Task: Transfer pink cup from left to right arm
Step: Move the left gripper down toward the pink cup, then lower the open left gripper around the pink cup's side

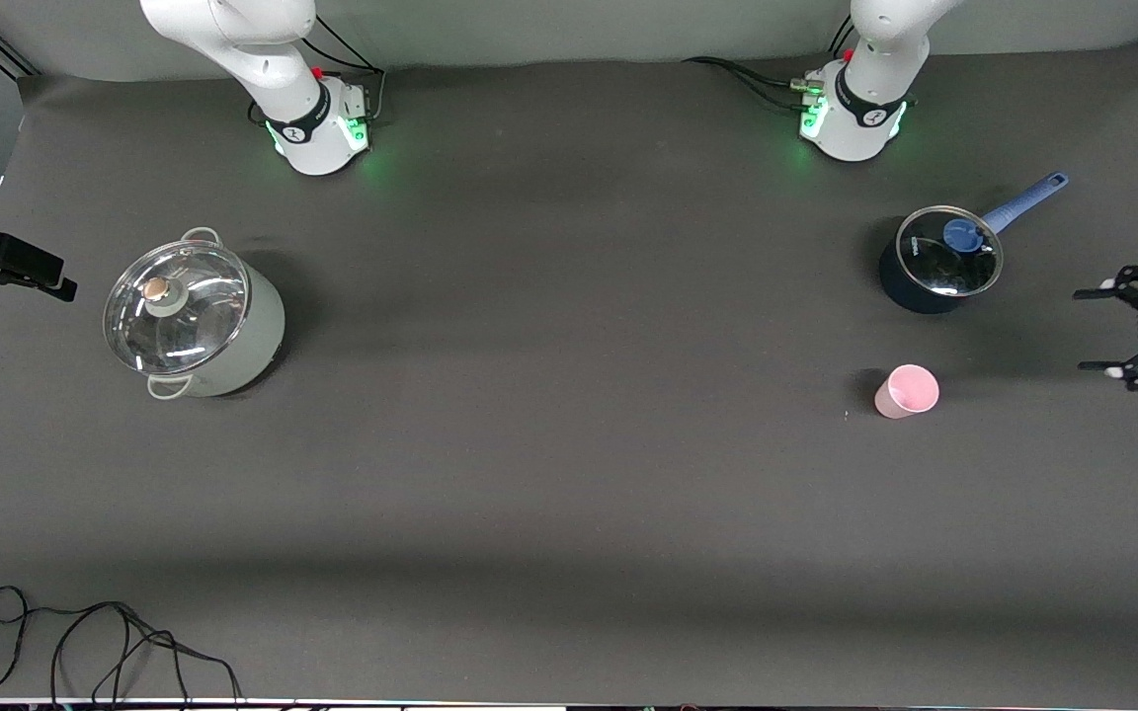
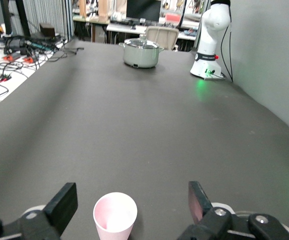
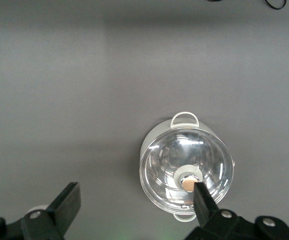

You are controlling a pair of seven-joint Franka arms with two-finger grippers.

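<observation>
The pink cup stands upright on the table toward the left arm's end, nearer to the front camera than the blue saucepan. The left gripper hangs beside it, fingers wide apart and empty. To grasp well, it should approach level and close around the cup's middle — low enough to leave the rim free for the other arm. The right gripper waits above the grey pot, fingers apart — in the front view it is partly cut off.
</observation>
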